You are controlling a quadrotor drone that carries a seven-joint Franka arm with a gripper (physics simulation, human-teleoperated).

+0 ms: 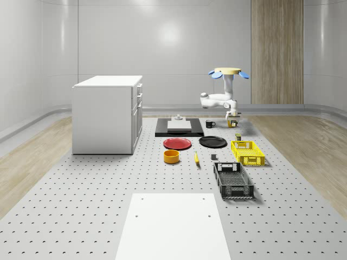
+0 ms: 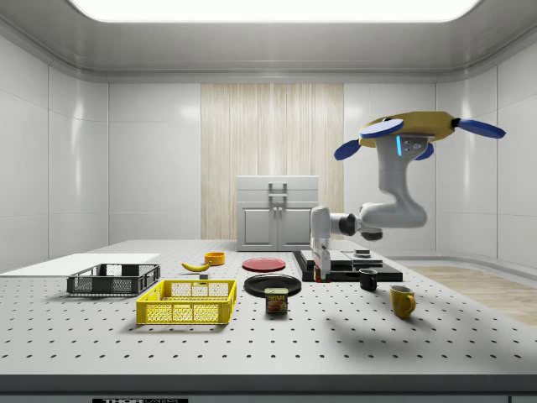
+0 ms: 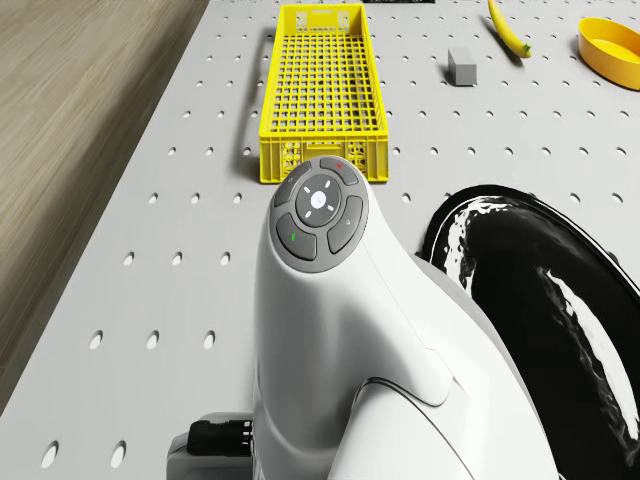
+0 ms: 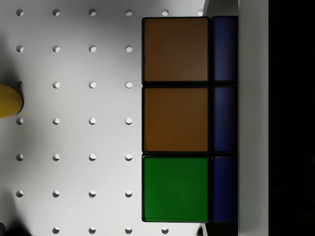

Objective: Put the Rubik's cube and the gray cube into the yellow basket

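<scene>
– Which step is this, from where you stand?

– The first pick, I'd say. Nearest us, the gray cube [image 1: 214, 157] sits loose on the table, just beside the yellow basket [image 1: 248, 153] on the whole-scene view's left, and the basket has nothing in it. Beyond both, the drone [image 1: 227, 71] hovers over the far right part of the table, arm bent down, with the gripper [image 2: 318, 262] low at the Rubik's cube [image 4: 175, 118]

– Has the claw got it?

– I can't tell. The wrist view sits right against the cube's orange, green and blue tiles, with the table behind them, but nothing shows whether the claw is clenched or released, or whether the cube is off the surface

– So what comes next?

– If the hold is firm, a lift high enough to pass the basket's wall, then a carry toward us, past the black plate [image 1: 212, 142], and a release inside the basket. If not, the grasp has to be settled first. The gray cube follows

– And the surface?

– A white sheet [image 1: 171, 227] lies closest, on a pale table [image 1: 81, 200] dotted with rows of holes. Then come a black basket [image 1: 233, 181], a banana [image 1: 196, 158], an orange bowl [image 1: 171, 156] and a red plate [image 1: 177, 143]. A white cabinet [image 1: 107, 115] stands on the whole-scene view's left. Around it are a wooden floor and glossy gray walls, with a wood-panelled strip [image 1: 276, 51] at the back
</scene>
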